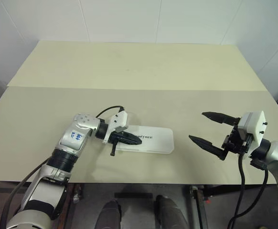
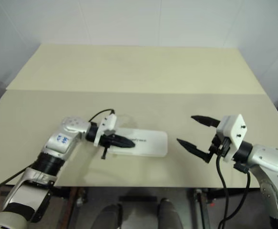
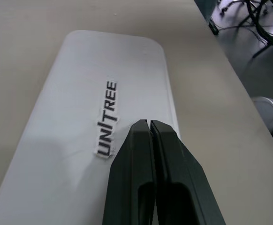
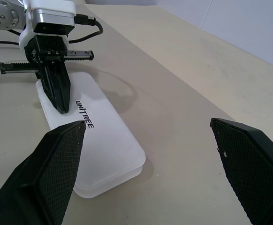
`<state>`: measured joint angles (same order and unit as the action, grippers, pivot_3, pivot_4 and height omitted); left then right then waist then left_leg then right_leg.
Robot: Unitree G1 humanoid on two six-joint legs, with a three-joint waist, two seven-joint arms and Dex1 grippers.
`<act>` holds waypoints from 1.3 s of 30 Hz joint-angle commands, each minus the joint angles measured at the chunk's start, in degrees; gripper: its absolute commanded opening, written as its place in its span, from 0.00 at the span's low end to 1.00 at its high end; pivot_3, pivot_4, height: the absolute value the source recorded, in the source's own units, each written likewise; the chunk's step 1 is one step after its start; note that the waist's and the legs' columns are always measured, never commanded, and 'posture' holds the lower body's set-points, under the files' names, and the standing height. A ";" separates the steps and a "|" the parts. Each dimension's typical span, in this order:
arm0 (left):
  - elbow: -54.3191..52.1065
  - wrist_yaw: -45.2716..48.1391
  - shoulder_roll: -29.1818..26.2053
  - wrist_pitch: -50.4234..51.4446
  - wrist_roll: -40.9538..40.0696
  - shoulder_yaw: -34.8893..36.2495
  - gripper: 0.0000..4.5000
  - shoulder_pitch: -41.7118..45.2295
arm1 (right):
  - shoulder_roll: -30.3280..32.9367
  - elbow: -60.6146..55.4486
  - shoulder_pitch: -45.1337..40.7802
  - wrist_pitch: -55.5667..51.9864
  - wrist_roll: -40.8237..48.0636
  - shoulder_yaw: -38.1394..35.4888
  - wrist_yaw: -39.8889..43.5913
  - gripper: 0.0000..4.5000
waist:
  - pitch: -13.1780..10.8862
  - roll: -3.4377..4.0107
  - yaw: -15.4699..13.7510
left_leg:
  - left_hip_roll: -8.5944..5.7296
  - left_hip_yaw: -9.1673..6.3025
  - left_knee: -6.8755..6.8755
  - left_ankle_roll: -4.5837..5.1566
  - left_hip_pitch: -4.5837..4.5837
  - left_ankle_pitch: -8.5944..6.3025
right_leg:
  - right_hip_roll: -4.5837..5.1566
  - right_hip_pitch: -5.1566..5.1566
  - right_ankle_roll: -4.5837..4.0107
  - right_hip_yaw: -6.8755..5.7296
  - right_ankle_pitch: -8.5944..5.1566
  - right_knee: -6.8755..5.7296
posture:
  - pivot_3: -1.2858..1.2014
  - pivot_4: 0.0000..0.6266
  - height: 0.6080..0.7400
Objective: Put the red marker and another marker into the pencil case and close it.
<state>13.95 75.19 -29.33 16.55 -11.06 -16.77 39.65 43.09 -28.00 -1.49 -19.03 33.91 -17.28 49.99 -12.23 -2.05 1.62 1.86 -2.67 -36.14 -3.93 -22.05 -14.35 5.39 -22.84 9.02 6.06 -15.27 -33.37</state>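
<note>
1. Pencil case (image 1: 151,140) lay flat and closed on the beige table (image 1: 129,71), its white lid up with the "UNITREE" print showing.
2. Left gripper (image 1: 135,139) had its two black fingers (image 3: 150,168) pressed together with nothing between them, their shared tip over the lid just beside the printed word, at the end of the case nearer that arm.
3. From the left wrist view, the rest of the lid stretched away beyond the clenched tip, up to the rounded far end of the case.
4. Whether the tip actually touched the lid or hung a little above it could not be told.
5. Right gripper (image 1: 197,127) stood spread wide and empty, its jaws released, off the other end of the case and apart from it.
6. Between those wide jaws, in the right wrist view, lay bare table and the near rounded end of the case, with the left gripper further on.
7. Markers could not be seen on the table; the closed lid hid the inside of the case.
</note>
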 commanded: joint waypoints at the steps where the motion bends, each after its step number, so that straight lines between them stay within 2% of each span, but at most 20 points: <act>1: 0.10 -0.56 0.33 2.35 0.75 -1.01 0.01 -1.23 | -0.51 -1.58 -0.92 0.85 0.02 0.36 -0.72 1.00 | 0.00 0.00 0.01 | 0.00 0.00 0.00 0.00 0.00 0.00 | 0.00 0.00 0.00 0.00 0.00 0.00 | 0.52 0.24 1.00; 5: -1.63 -3.21 2.65 6.48 -4.90 4.90 0.01 -1.17 | -0.55 -0.99 -1.49 0.96 -0.06 0.93 -0.59 1.00 | -0.01 -0.02 0.03 | 0.00 0.00 -0.04 0.00 -0.02 0.00 | 0.00 0.00 0.00 0.00 0.00 0.01 | 0.52 0.24 1.00; 11: -6.56 -6.65 3.10 9.51 -14.63 16.44 0.01 -3.27 | 0.11 0.78 -2.62 1.07 0.16 0.72 0.97 1.00 | -0.04 -0.03 0.18 | 0.02 -0.03 0.02 0.00 -0.04 0.00 | -0.01 -0.07 0.00 -0.02 0.00 -0.03 | 0.52 0.24 1.00; 16: -10.10 -9.16 -1.57 9.37 -17.58 24.34 0.01 -8.67 | 0.59 3.38 -4.04 1.59 -0.12 0.09 2.45 1.00 | -0.04 -0.02 0.45 | 0.02 -0.03 0.11 -0.03 -0.03 -0.02 | -0.01 -0.14 0.03 -0.02 0.01 -0.10 | 0.52 0.24 1.00; 19: -15.02 -8.88 -5.68 13.41 -22.36 29.69 0.22 -14.30 | 0.39 5.86 -5.81 2.46 -1.36 0.15 2.08 1.00 | -0.06 -0.02 0.54 | 0.02 -0.02 0.10 -0.06 -0.09 -0.04 | 0.00 -0.26 0.02 -0.02 0.00 -0.15 | 0.52 0.24 1.00; 21: -16.79 -10.09 -6.14 11.83 -23.03 31.77 0.37 -16.33 | 0.26 7.14 -6.77 2.88 -1.83 0.11 1.93 1.00 | -0.07 -0.04 0.42 | 0.02 -0.02 0.11 -0.06 -0.13 -0.05 | 0.01 -0.30 0.00 -0.02 -0.01 -0.16 | 0.52 0.24 1.00; 29: -19.70 -12.38 -7.66 8.00 -22.70 34.13 0.98 -20.71 | 0.26 10.11 -8.94 3.94 -2.06 -0.02 2.95 1.00 | -0.07 -0.04 0.13 | 0.02 0.00 0.09 -0.06 -0.16 -0.05 | 0.02 -0.32 -0.04 -0.03 -0.03 -0.09 | 0.52 0.24 1.00; 34: -18.53 -13.11 -7.81 5.01 -21.97 34.21 0.99 -20.00 | 0.30 10.43 -9.47 4.15 -2.42 0.40 3.01 1.00 | -0.07 -0.04 0.15 | 0.02 0.00 0.10 -0.06 -0.16 -0.05 | 0.02 -0.34 -0.06 -0.03 -0.04 -0.10 | 0.52 0.24 1.00; 39: -18.73 -17.17 -6.00 1.78 -19.18 31.27 0.99 -17.33 | 2.11 12.97 -8.44 5.11 -2.50 -2.02 4.89 1.00 | -0.07 -0.04 0.13 | 0.02 0.01 0.09 -0.06 -0.16 -0.05 | 0.02 -0.33 -0.05 -0.03 -0.03 -0.11 | 0.52 0.24 1.00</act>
<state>-3.66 59.03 -35.66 19.93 -30.85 14.73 21.35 43.97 -14.76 -9.92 -15.17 31.38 -16.41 54.02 -12.30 -2.09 1.75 1.88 -2.66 -36.06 -3.99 -22.22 -14.40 5.41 -23.17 8.98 6.03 -15.30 -33.48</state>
